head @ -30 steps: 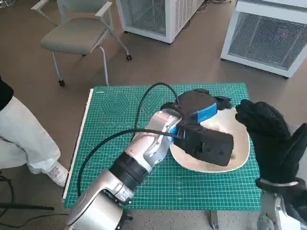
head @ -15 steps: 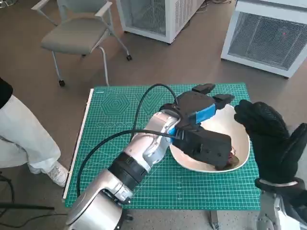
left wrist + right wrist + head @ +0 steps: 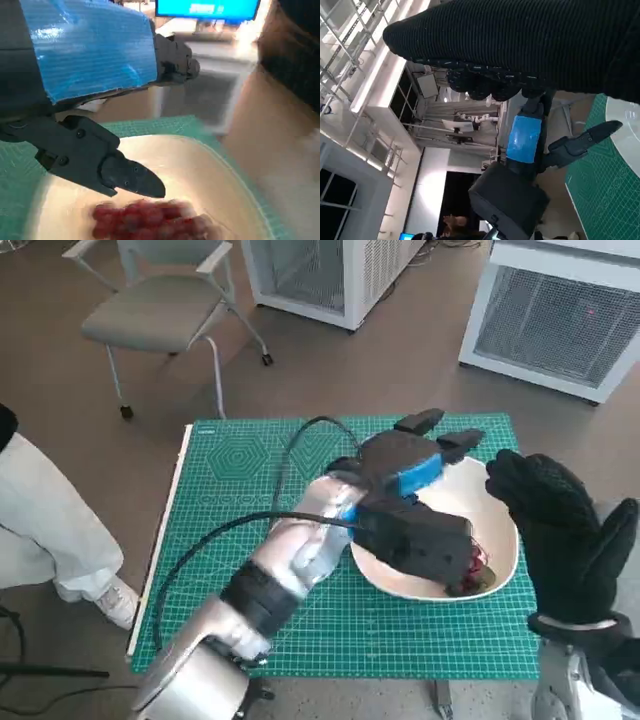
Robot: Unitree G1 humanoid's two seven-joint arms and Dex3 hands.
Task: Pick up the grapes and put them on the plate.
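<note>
A bunch of red grapes (image 3: 474, 570) (image 3: 150, 219) lies inside the white plate (image 3: 500, 512) (image 3: 210, 165) on the green mat. My left hand (image 3: 412, 485) (image 3: 525, 150) hovers over the plate with its fingers (image 3: 127, 175) apart, just above the grapes and holding nothing. My right hand (image 3: 560, 530), in its black glove (image 3: 530, 40), is raised at the plate's right side with fingers spread and empty.
The green cutting mat (image 3: 240, 490) covers the small table. A grey chair (image 3: 150, 315) stands at the back left, white cabinets (image 3: 330, 275) (image 3: 560, 315) behind. A person's leg and shoe (image 3: 60, 540) are at the left of the table.
The left hand has let go of the grapes and lifted a little; the grapes now lie in the plate. The right hand has hardly moved.
</note>
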